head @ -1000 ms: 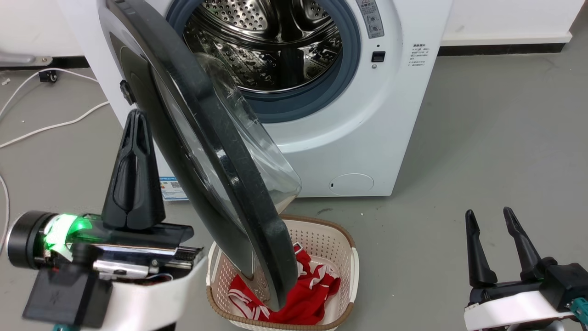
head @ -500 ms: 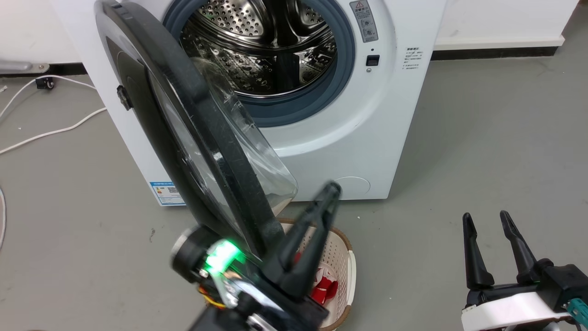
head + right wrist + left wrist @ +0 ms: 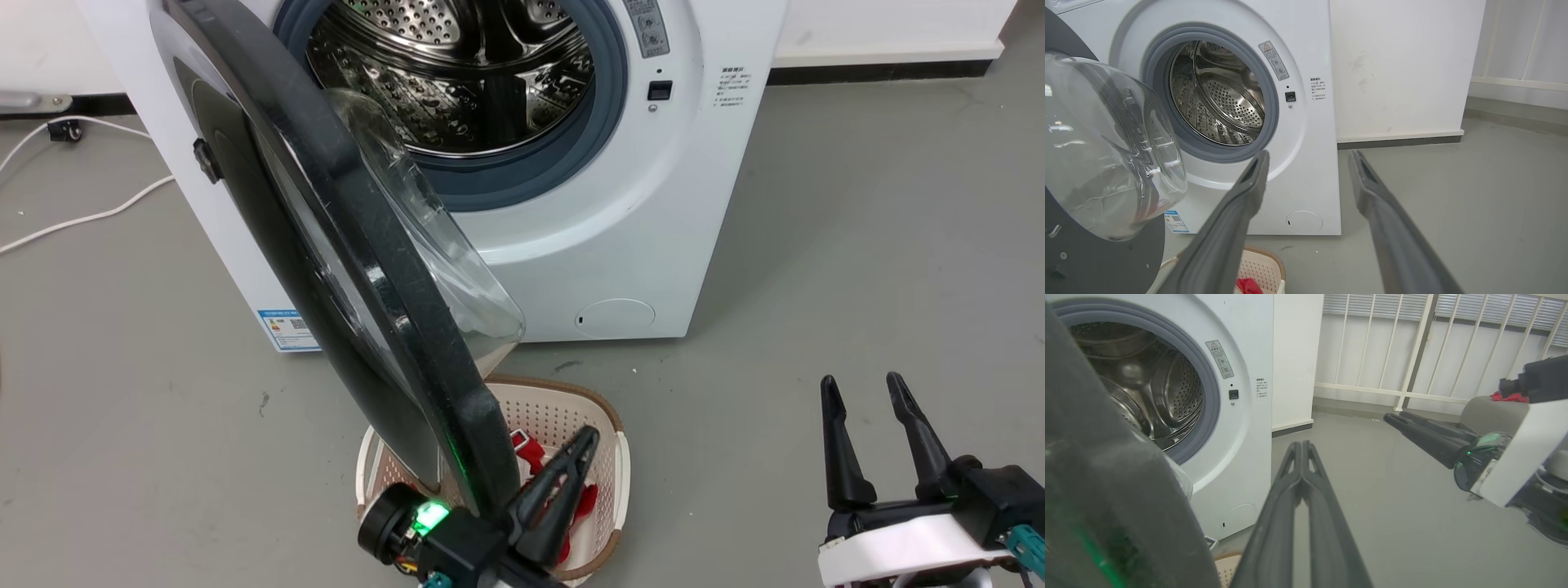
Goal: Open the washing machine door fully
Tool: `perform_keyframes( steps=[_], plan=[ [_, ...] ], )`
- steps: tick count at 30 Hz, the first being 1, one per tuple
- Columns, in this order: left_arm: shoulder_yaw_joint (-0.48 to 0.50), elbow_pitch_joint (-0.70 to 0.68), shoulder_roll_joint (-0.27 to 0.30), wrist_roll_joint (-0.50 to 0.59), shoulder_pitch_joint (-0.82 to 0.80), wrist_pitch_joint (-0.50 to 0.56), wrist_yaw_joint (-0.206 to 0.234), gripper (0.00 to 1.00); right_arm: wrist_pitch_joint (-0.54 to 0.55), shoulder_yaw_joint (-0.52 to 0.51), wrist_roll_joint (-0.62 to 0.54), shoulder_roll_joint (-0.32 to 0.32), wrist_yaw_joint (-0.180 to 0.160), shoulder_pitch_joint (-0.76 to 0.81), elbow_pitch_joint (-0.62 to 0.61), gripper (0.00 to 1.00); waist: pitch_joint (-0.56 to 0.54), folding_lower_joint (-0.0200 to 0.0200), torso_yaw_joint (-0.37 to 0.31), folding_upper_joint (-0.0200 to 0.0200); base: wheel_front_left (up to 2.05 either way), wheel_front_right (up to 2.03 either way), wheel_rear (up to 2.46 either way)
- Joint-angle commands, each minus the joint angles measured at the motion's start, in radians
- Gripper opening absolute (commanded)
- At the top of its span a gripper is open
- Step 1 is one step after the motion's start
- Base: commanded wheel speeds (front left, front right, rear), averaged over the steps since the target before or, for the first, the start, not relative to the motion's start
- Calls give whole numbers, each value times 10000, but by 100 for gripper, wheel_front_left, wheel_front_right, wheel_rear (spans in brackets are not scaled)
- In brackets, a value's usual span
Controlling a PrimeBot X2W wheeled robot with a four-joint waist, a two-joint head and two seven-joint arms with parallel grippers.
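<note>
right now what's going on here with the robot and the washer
The robot is working on the large round black-rimmed glass washing machine door, which stands partly open, not swung fully back. Its left gripper, shut on nothing, sits low beside the door's bottom rim, above the white plastic laundry basket of red cloth. The right gripper hangs open off to the side, touching nothing.

glossy black-rimmed washing machine door (image 3: 384,261), clear glass centre; shiny perforated steel drum (image 3: 457,73).
</note>
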Motion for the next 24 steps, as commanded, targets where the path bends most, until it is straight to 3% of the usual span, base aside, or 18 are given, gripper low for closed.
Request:
perform_keyframes(
  steps=[1,14,24],
  plan=[
    [80,189,-28,-24,-230,-73,88,0,-21,16,36,32,-7,-174,33,100,36,0,-6,0,0,0,0],
    [541,1781,-173,-304,-1180,-647,668,0,-22,98,94,33,-5,-373,109,100,317,0,-115,0,0,0,0],
    [760,1962,-176,-424,-819,-773,1115,0,-23,101,170,33,-5,-297,187,100,256,0,-45,0,0,0,0]
  ],
)
